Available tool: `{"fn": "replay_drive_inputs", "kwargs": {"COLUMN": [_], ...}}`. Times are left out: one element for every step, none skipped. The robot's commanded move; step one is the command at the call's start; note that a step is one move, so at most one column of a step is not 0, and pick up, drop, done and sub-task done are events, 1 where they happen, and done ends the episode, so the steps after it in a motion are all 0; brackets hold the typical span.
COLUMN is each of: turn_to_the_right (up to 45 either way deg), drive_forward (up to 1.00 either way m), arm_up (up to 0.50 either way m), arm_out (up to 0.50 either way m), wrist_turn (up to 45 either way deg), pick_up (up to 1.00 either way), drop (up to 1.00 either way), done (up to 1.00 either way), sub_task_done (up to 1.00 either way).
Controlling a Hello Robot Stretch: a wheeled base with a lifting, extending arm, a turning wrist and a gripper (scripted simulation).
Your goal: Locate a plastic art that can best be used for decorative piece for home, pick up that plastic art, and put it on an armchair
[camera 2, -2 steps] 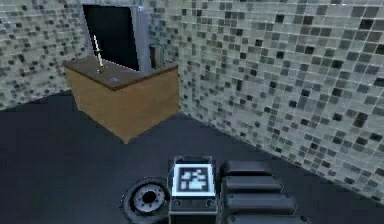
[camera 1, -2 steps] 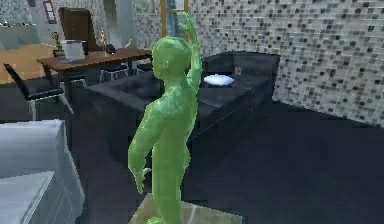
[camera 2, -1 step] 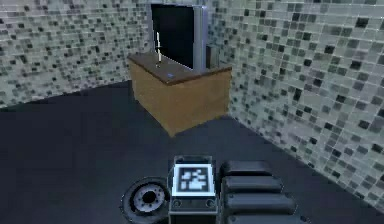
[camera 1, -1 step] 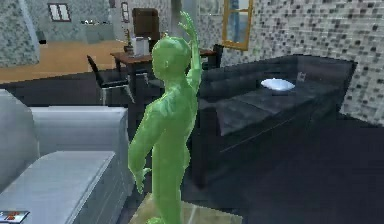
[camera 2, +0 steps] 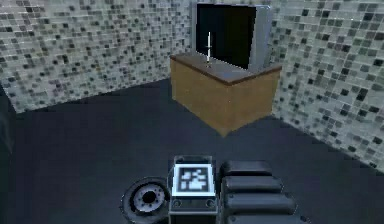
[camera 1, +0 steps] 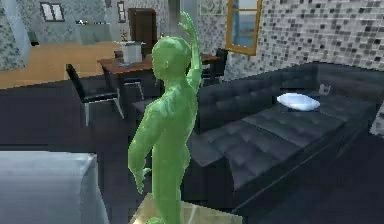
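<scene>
A tall green plastic figure [camera 1: 168,120] with one arm raised stands close in the forward view's middle, on a tan surface [camera 1: 200,214] at the bottom edge. A pale grey upholstered seat [camera 1: 45,185], perhaps an armchair, fills the lower left corner beside it. In the arm side view, a white square with black marks [camera 2: 195,180] sits at the bottom edge, with the gripper's dark round body [camera 2: 150,200] to its left over dark floor. Its far end is unclear, so I cannot tell whether it holds anything.
A black sofa [camera 1: 270,125] with a white cushion [camera 1: 298,101] runs along the forward view's right. Behind the figure stand a dark dining table [camera 1: 150,65] and black chairs [camera 1: 88,92]. The arm side view has a television [camera 2: 232,35] on a wooden cabinet [camera 2: 225,90], mosaic walls and open dark floor.
</scene>
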Motion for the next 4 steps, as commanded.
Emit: {"fn": "replay_drive_inputs", "kwargs": {"turn_to_the_right": [45.0,39.0,-45.0,-45.0], "drive_forward": [0.0,0.0,0.0,0.0], "arm_up": [0.0,0.0,0.0,0.0], "arm_out": [0.0,0.0,0.0,0.0], "wrist_turn": [0.0,0.0,0.0,0.0], "pick_up": [0.0,0.0,0.0,0.0], "drop": [0.0,0.0,0.0,0.0], "done": [0.0,0.0,0.0,0.0], "sub_task_done": [0.0,0.0,0.0,0.0]}}
